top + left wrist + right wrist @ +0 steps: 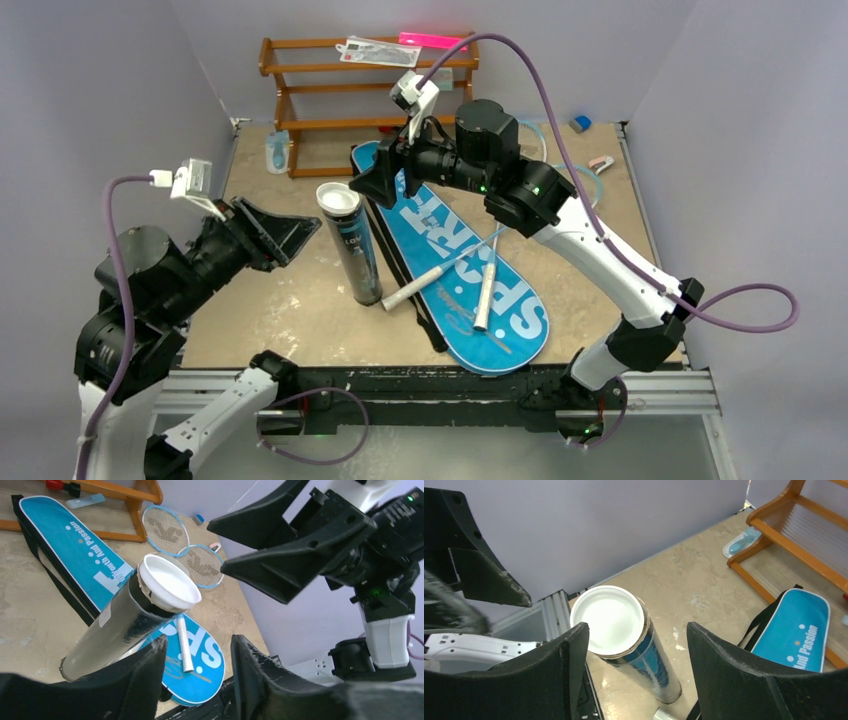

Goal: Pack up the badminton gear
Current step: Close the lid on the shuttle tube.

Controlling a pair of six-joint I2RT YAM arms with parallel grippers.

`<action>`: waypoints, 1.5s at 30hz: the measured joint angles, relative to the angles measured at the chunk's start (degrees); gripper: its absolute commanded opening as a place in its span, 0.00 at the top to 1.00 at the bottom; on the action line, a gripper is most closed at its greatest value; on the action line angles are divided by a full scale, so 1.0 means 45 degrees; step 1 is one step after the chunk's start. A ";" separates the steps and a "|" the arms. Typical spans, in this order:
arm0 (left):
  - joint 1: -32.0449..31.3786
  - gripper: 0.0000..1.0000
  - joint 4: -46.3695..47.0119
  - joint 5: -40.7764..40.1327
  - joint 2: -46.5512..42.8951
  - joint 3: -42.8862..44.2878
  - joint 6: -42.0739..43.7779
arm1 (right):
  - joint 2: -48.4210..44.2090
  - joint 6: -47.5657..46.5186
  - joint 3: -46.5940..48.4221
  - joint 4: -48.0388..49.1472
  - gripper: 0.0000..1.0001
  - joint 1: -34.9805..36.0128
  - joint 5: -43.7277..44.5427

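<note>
Tube upright between both arms, both grippers empty

Black tube (355, 255) stands on the table (290, 320), long axis vertical, white cap (338, 197) on top, just left of the blue bag (450, 250) where the racket handles (430, 275) lie. Right gripper (380, 170) hangs just right of the cap and above it, fingers spread, pinching nothing. Its wrist view looks down on the cap, so the tube sits below and ahead of it, in line with the gap. Left gripper (295, 240) is left of the tube at about cap height, jaws apart and empty, tube ahead of the tips, not between them. My read: right arm is nearer the cap, left arm is also up at cap level.
</note>
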 measured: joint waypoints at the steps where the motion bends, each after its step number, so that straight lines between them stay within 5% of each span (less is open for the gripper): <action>1: -0.0005 0.63 0.0131 -0.0063 0.0121 -0.0068 -0.0189 | 0.0000 0.0131 -0.0029 0.0000 0.28 0.0000 -0.0034; 31: -0.0010 0.69 0.0656 -0.1802 0.1564 -0.0214 -0.1049 | 0.0233 0.0957 -0.0180 0.0243 0.25 0.0000 -0.0821; 45: -0.0010 0.80 0.0583 -0.1880 0.1661 -0.0393 -0.1005 | 0.1166 0.0937 0.0743 -0.0549 0.24 0.0015 -0.1472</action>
